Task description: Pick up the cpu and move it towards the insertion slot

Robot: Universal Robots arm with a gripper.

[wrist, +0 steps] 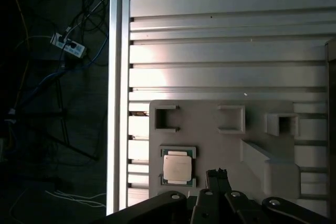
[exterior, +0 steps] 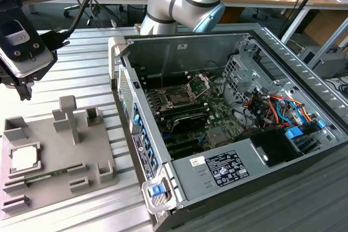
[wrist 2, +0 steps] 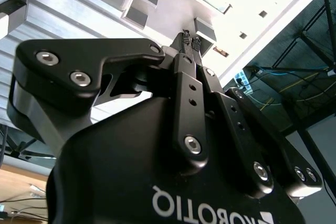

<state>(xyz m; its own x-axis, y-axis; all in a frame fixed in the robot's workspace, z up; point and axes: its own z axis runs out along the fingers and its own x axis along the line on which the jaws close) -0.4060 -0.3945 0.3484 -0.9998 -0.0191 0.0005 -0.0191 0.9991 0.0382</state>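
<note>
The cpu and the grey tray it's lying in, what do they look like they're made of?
The cpu: a metal top, silvery-white with a soft sheen; its greenish edge looks like circuit board, though that is less certain. The grey tray: probably plastic, moulded or printed; it is matte and uniformly grey, with blocky raised walls and no glints.

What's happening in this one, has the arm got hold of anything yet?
Not yet. The arm's gripper hangs above the grey tray with its fingers together, holding nothing. The cpu lies flat in a tray recess, untouched. The insertion slot sits inside the open computer case, off to the exterior view's right of the tray, with its metal bracket raised.
</note>
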